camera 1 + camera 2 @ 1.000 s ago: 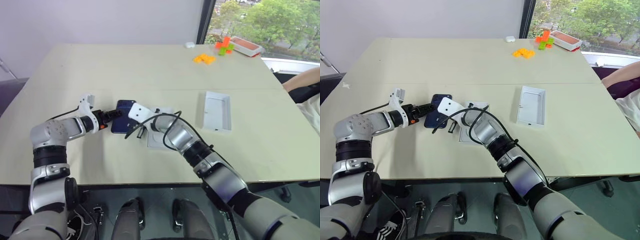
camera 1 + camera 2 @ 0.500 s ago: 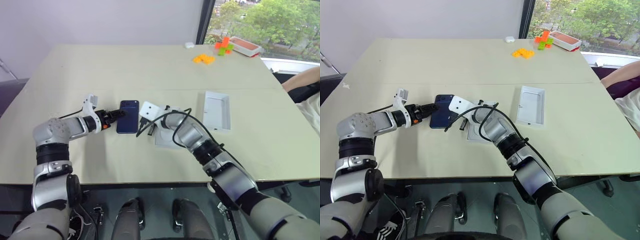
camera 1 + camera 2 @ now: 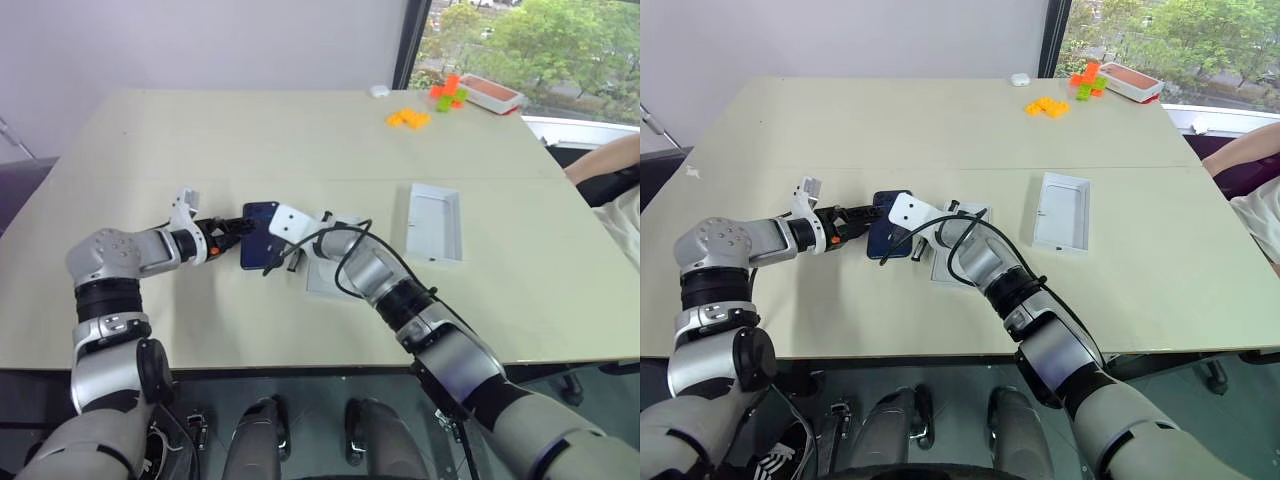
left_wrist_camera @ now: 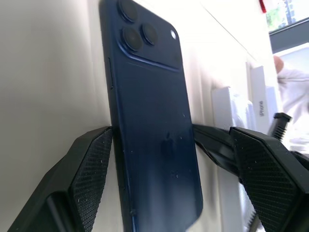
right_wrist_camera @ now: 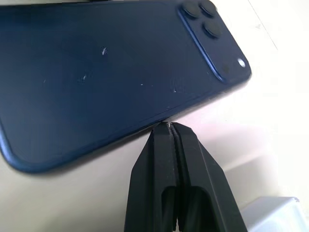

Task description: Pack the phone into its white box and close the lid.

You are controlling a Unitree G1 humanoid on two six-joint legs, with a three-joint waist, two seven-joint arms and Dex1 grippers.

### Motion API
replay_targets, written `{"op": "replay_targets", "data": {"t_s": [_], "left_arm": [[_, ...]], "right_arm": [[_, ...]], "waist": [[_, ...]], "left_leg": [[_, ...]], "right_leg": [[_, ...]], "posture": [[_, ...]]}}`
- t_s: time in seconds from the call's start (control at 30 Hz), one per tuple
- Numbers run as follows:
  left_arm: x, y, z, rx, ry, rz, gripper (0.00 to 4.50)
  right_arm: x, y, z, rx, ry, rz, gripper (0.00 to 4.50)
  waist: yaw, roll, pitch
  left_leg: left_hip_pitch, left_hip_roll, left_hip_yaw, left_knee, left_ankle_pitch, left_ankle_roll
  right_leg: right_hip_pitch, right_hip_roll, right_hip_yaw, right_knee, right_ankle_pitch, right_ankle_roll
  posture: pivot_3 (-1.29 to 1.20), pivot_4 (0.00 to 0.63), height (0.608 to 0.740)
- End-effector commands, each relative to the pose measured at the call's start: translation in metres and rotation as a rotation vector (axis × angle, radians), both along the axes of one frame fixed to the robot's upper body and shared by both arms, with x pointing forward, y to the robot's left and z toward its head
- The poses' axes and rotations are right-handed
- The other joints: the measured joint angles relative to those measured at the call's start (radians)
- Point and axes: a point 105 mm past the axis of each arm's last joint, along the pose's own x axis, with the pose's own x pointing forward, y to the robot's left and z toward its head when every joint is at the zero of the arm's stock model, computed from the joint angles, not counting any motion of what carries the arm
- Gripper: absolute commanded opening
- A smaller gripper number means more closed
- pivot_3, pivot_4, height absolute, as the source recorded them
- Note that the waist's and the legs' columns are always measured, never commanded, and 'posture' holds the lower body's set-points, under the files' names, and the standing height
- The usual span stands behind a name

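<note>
Phone: the dark blue phone (image 4: 152,125) lay flat on the table (image 3: 250,140), back up with its camera cluster showing, between the two grippers and just beside the white box.

Left gripper: the left gripper (image 4: 166,159) stood wide open astride the phone's near end, one finger (image 4: 91,164) touching or nearly touching one long edge, the other finger well off the opposite edge. It had hold of nothing; the straddle looked meant for a pinch across the phone's width.

Right gripper: the right gripper (image 5: 169,133) had its fingers pressed fully together, empty, the joined tips set against the phone's other long edge. Judged use: a closed tip served as a pusher or stop, to nudge the phone or brace it so it would not slide away while the left took hold.

White box: the white box (image 3: 322,275) sat on the table next to the phone, largely hidden under the right arm (image 3: 385,285); whether anything lay inside could not be told.

Lid: a white shallow tray, probably the lid (image 3: 434,222), lay open side up, well apart to the right; closing was not yet begun.

Stage: phone not yet lifted or boxed.

Risk: the glossy, thin phone offered little edge to grip flat on the table, so it could slip.

Background: orange and green blocks (image 3: 410,117) lay at the far edge, near a red tray (image 3: 490,92).
</note>
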Motion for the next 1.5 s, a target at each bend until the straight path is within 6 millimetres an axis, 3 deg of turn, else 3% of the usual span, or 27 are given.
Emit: {"op": "replay_targets", "data": {"t_s": [0.03, 0.57, 0.63, 0.73, 0.87, 1.03, 1.5], "left_arm": [[-0.005, -0.033, 0.01, -0.131, 0.014, -0.114, 4.06], [-0.009, -0.031, 0.047, -0.288, -0.104, -0.106, 4.06], [-0.01, -0.03, 0.037, -0.206, -0.089, -0.1, 4.06], [-0.01, -0.028, 0.032, -0.234, -0.065, -0.087, 4.06], [-0.01, -0.025, 0.009, -0.157, -0.014, -0.053, 4.06], [-0.006, -0.023, 0.003, -0.197, -0.007, -0.02, 4.06], [-0.002, -0.026, 0.015, -0.266, -0.034, -0.023, 4.06]], "right_arm": [[-0.001, 0.009, 0.008, 0.004, -0.025, 0.037, 0.06], [-0.004, 0.008, 0.005, -0.01, -0.023, 0.053, 0.06], [-0.005, 0.009, 0.006, -0.007, -0.023, 0.056, 0.06], [-0.005, 0.009, 0.006, -0.006, -0.023, 0.058, 0.06], [-0.005, 0.008, 0.007, -0.006, -0.029, 0.06, 0.06], [-0.003, 0.005, 0.009, -0.008, -0.04, 0.052, 0.06], [-0.008, 0.006, 0.008, -0.002, -0.019, 0.088, 0.06]], "waist": [[0.001, 0.0, 0.0], [-0.001, 0.0, 0.0], [-0.003, 0.0, 0.0], [-0.004, 0.0, 0.0], [-0.004, 0.0, 0.0], [-0.001, -0.001, 0.0], [-0.002, 0.0, 0.0]], "left_leg": [[0.0, 0.0, 0.0, 0.0, 0.0, 0.0], [-0.001, 0.0, 0.0, -0.001, 0.0, 0.0], [0.0, 0.0, 0.0, -0.001, 0.0, 0.0], [0.0, 0.0, 0.0, -0.002, 0.0, 0.0], [0.0, 0.0, 0.0, -0.003, 0.0, 0.0], [-0.002, 0.0, 0.0, -0.003, 0.0, 0.0], [-0.001, 0.001, 0.0, -0.007, 0.0, 0.0]], "right_leg": [[0.0, 0.0, 0.0, 0.0, 0.0, 0.0], [-0.001, -0.001, 0.0, -0.001, 0.0, 0.0], [-0.001, -0.001, 0.0, -0.001, 0.0, 0.0], [-0.001, -0.001, 0.0, -0.001, 0.0, 0.0], [-0.001, -0.001, 0.0, -0.001, 0.0, 0.0], [-0.003, -0.001, 0.0, -0.002, 0.0, 0.0], [-0.004, -0.003, 0.0, -0.005, 0.0, -0.001]], "posture": [[0.0, 0.15, 0.74], [0.0, 0.15, 0.74], [0.0, 0.15, 0.74], [0.0, 0.15, 0.74], [0.0, 0.15, 0.74], [0.0, 0.15, 0.74], [0.0, 0.15, 0.74]]}}
